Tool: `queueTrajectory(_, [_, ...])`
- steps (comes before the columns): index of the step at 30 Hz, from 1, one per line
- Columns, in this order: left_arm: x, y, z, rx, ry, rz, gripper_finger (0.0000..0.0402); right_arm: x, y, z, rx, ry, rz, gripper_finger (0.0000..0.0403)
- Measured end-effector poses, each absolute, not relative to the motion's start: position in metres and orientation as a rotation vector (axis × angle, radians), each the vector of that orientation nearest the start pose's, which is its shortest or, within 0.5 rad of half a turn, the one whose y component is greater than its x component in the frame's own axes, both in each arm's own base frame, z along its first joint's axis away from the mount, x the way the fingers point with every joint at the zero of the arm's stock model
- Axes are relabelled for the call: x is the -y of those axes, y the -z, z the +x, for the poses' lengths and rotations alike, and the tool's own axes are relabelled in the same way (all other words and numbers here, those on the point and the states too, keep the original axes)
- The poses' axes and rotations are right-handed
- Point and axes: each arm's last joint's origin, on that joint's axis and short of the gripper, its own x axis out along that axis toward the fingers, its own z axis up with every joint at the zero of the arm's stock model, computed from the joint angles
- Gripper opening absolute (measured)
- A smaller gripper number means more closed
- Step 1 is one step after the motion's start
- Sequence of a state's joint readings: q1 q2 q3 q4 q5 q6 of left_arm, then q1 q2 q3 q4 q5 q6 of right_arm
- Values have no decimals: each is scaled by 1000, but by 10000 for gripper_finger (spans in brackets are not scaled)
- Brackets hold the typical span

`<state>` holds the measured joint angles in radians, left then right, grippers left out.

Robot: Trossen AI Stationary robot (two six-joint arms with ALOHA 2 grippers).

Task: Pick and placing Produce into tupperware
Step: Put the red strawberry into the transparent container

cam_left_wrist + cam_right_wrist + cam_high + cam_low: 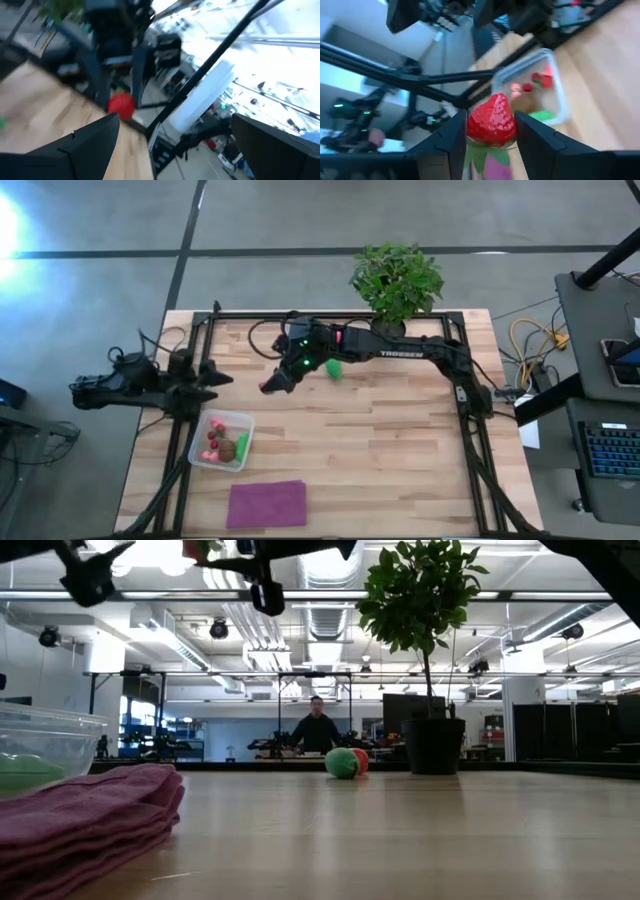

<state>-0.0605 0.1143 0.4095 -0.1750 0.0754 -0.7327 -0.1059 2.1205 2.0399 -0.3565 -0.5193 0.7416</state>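
Strawberry [491, 121] fills the near view — pinched in the right tool [272, 383], raised above the bench [400, 450]. Tub [222, 441] lies past it toward the cloth [266, 504]; the right arm is nearer. Left tool [215, 377] waits spread beside the tub.

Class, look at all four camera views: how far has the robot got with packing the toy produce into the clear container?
Done: several pieces lie in the tupperware.
In hand: the right end effector, above mid-table, is shut on a red strawberry.
Left: a green piece and a red piece on the table near the plant.
The open left end effector waits at the table's left edge.
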Motion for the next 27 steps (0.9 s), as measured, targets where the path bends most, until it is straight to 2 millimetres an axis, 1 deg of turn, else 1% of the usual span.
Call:
queueTrajectory(3, [6,-278,69,106,188,-715,368,37,-327,494,-546,-258,879,144])
queueTrajectory(12, [6,-276,68,93,184,-721,368,40,-309,502,-577,-249,889,144])
queueTrajectory(15, [6,-267,70,14,155,-728,368,41,-309,503,-561,-257,870,144])
queueTrajectory(18, [7,-249,79,-79,114,-766,368,42,-309,503,-556,-260,853,144])
queueTrajectory(20, [7,-238,86,-108,102,-789,368,43,-309,502,-557,-259,853,144])
queueTrajectory(22, [8,-232,91,-111,99,-808,368,43,-309,502,-557,-258,853,144])
queueTrajectory(24, [8,-230,96,-81,112,-812,368,43,-309,502,-557,-258,854,144])
queueTrajectory(27, [8,-236,100,8,150,-800,368,43,-308,502,-566,-254,857,144])
